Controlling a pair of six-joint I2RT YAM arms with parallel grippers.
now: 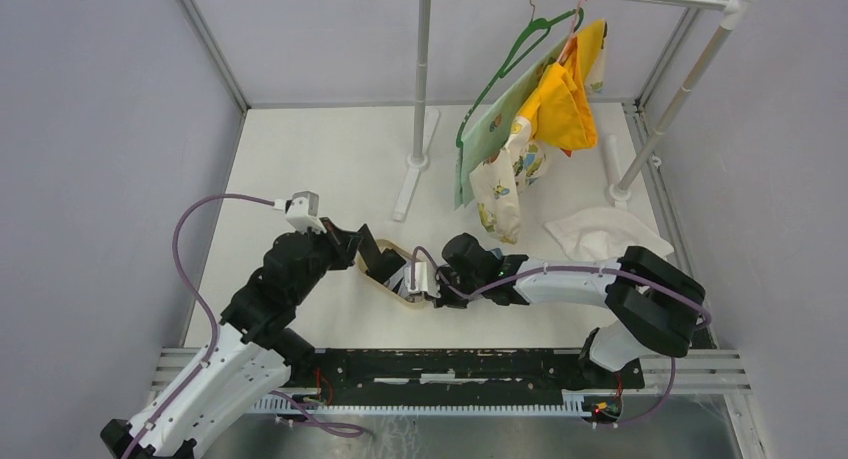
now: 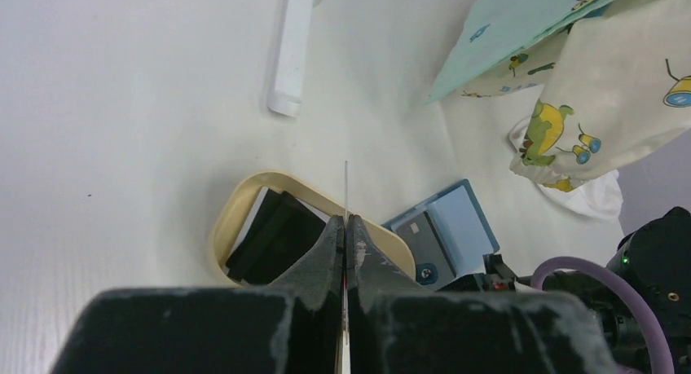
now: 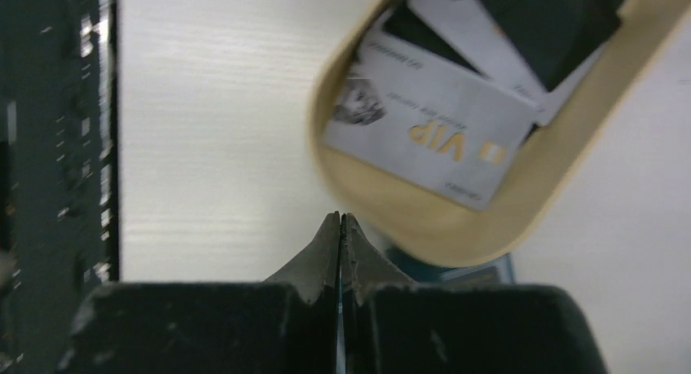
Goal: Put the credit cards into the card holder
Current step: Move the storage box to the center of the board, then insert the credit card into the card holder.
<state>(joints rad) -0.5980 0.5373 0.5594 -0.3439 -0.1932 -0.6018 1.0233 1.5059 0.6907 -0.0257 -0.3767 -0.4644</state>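
— Where is the wallet (image 2: 460,219)?

— Lying open on the bench (image 1: 320,159), on the right side of the tan oval tray (image 2: 224,219), its corner up against the tray's rim. It is blue, with a round snap button near its near edge. A grey card sits on its inner face.

— And the other cards?

— Most are in the tray. Two or three dark cards (image 2: 277,239) are stacked over a pale one at the left end. From the right wrist view a pale card printed VIP (image 3: 432,134) lies slanted at the other end, partly over a dark one.

— What is the left claw (image 2: 345,227) doing?

— It is closed tight on one card (image 2: 345,187), held edge-on so it shows only as a thin line sticking out past the fingertips. It hangs over the left end of the tray.

— The right claw (image 3: 341,221)?

— Closed too, fingertips pressed together just at the near side of the tray's rim, with a strip of the blue wallet showing right beside it. I cannot tell whether anything is pinched between them.

— Anything else on the bench?

— A crumpled white cloth (image 1: 600,234) lies on the far right, and behind it stands a clothes rack (image 1: 424,79) with patterned and yellow garments (image 1: 560,99) on hangers.
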